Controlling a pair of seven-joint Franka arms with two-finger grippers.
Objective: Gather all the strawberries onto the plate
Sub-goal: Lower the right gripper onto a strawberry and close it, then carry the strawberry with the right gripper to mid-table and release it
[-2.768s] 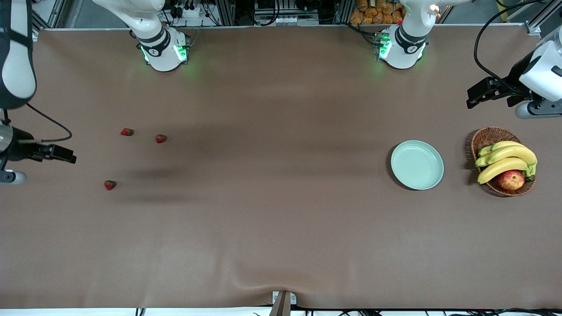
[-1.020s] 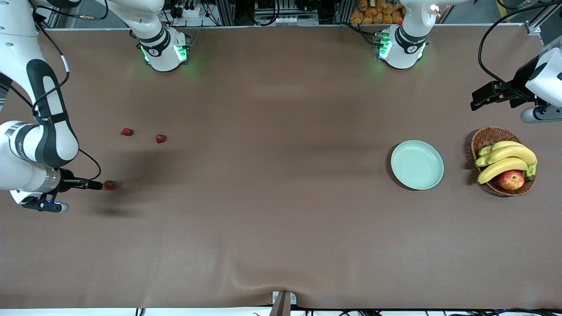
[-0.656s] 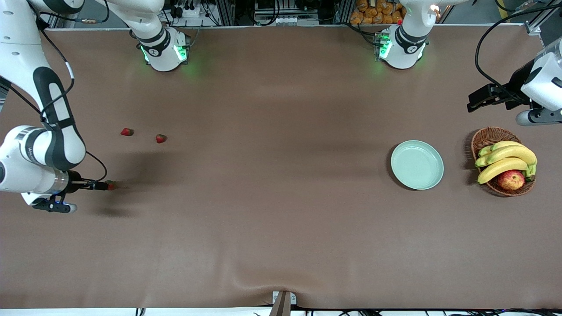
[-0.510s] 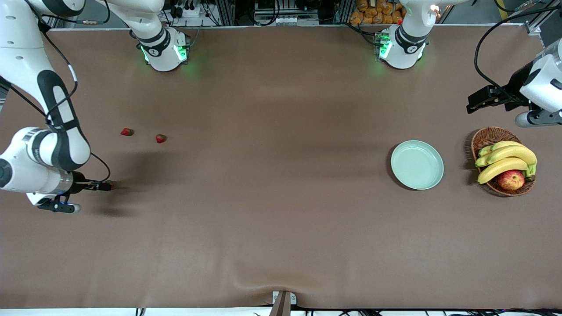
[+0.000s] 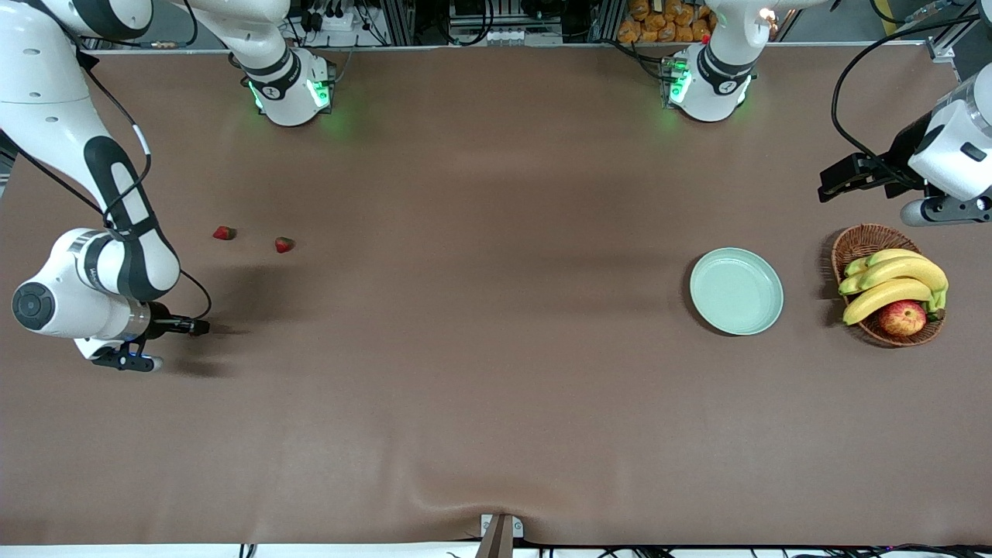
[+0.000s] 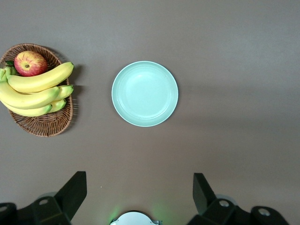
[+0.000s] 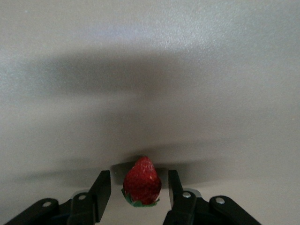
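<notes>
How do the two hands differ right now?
The right hand is low at the table, while the left hand hangs high over the table near the basket. The right hand's fingers flank a strawberry with narrow gaps; the left hand's fingers spread wide around nothing. Both are open, and neither grips anything.

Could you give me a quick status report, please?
Right gripper down around nearest strawberry, jaws not touching. Left gripper open, waiting. Plate empty.

Front high overhead; left wrist shares plate (image 6: 145, 93); right wrist close.
</notes>
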